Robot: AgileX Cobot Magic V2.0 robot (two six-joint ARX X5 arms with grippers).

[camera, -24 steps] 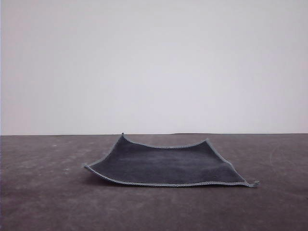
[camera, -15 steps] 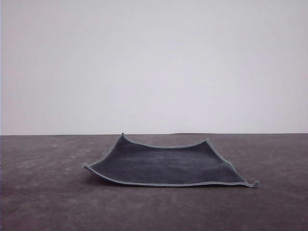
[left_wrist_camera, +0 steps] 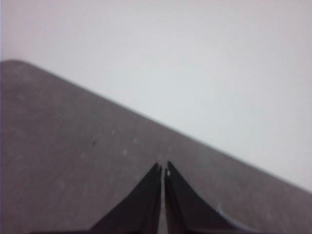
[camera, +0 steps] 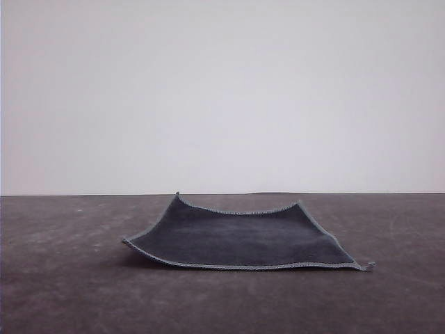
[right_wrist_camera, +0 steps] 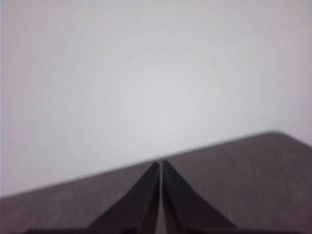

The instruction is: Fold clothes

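The clothes, a small dark grey square cloth with grey stitched edging, lie spread out at the middle of the dark table, grey face up. Its corners curl up a little, and a small tag sticks out at the near right corner. In the left wrist view my left gripper is shut, its black fingers meeting at the tips above bare tabletop. My right gripper in the right wrist view is shut the same way, holding nothing.
The dark grey table stretches wide on both sides of the cloth, ending at a far edge against a plain white wall. A rounded table corner shows in the left wrist view.
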